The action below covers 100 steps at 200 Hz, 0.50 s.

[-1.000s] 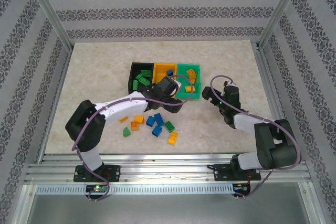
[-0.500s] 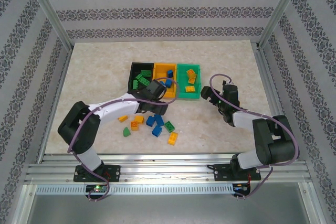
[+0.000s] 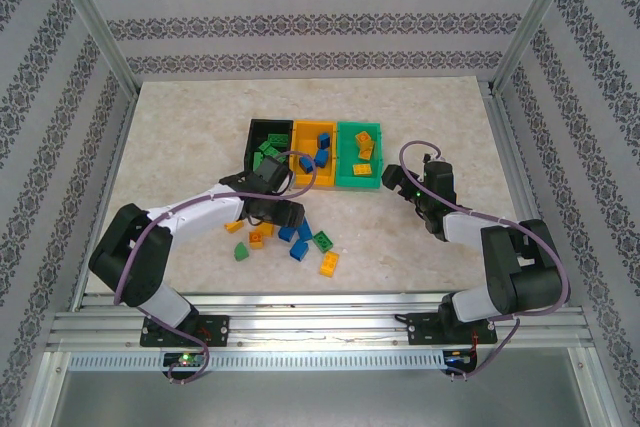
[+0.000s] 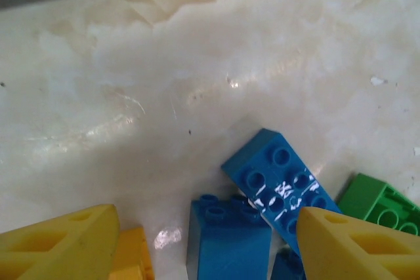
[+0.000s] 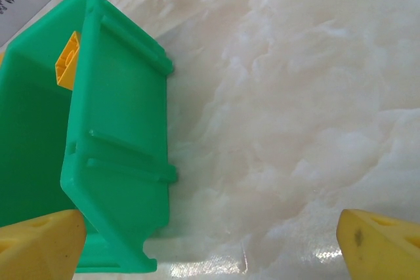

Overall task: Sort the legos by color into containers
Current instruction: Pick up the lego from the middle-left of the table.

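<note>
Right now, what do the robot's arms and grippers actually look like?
The left arm and right arm both have black joints and white links, and each carries a looping purple cable. The left gripper and right gripper have black bodies with yellow, wedge-shaped fingers.

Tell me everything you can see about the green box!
The green bin is a small open-topped rectangle of shiny bright green plastic, with raised ribs on its outer wall. It stands upright on the pale marbled table, rightmost of three bins, next to the yellow-orange bin. Inside lie yellow-orange legos, and no green ones that I can see. The right gripper hangs open just off its right side.
</note>
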Tool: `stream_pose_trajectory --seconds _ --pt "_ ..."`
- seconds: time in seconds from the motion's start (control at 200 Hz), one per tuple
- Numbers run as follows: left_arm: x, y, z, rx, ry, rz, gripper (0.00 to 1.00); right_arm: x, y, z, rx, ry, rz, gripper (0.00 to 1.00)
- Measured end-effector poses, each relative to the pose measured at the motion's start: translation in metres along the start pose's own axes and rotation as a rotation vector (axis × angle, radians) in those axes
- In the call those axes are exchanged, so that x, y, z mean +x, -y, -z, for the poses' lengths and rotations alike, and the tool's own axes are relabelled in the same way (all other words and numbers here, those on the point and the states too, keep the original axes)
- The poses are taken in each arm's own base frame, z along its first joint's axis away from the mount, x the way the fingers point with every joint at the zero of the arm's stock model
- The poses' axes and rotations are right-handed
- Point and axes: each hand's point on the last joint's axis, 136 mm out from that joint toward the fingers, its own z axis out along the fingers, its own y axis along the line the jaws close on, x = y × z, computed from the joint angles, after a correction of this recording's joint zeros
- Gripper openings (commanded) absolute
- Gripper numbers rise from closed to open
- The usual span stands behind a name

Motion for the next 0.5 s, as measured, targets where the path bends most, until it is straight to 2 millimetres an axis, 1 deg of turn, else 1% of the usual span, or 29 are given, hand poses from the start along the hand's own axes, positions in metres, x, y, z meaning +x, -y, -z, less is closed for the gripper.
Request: stream_pose_trajectory --seconds 0.18,0.305,0.38,0.43,0.5 --pt "0.012 0.007 0.001 0.023 -0.047 -0.026 0.65 0.004 0.001 -0.002 -0.003 -0.015 -0.016 0.98" --pt "0.028 0.015 0.001 0.011 -0.094 -0.096 0.64 0.006 0.001 -0.003 -0.007 -0.025 -0.024 0.98" --pt "0.036 0.017 -0.001 0.002 -0.125 -0.126 0.62 0.006 0.0 -0.003 -0.008 -0.025 -0.024 0.98" --pt "0.041 0.016 -0.004 -0.008 -0.145 -0.141 0.59 0.006 0.0 -0.003 -0.008 -0.025 -0.024 0.98" --pt "0.039 0.016 -0.005 -0.02 -0.149 -0.156 0.58 0.006 0.0 -0.003 -0.008 -0.025 -0.024 0.98"
